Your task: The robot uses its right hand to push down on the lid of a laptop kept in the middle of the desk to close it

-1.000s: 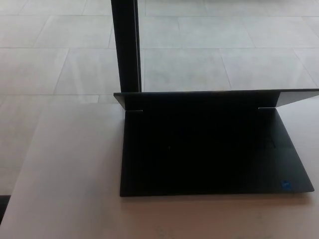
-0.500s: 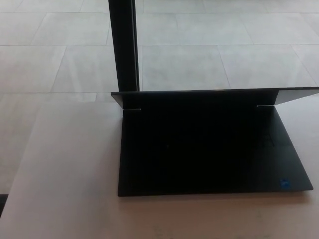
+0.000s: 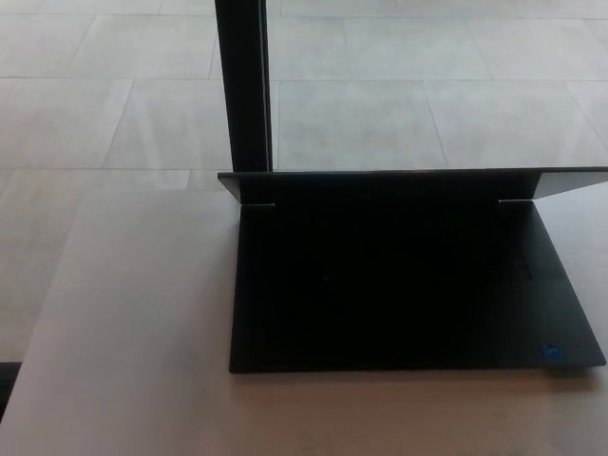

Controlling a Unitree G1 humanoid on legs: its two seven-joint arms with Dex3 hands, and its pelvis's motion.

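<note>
A slim black laptop (image 3: 408,285) sits open on the pale, smooth desk (image 3: 133,323), its lid (image 3: 399,182) standing up behind the keyboard. Behind it a black upright post (image 3: 243,85) rises from the grey tiled floor (image 3: 427,85). Neither robot hand shows, so I cannot tell their state.

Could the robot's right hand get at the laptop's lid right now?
Probably yes: the lid stands open with nothing above or beside it on the desk. The right hand itself is out of view, so its distance cannot be judged.
</note>
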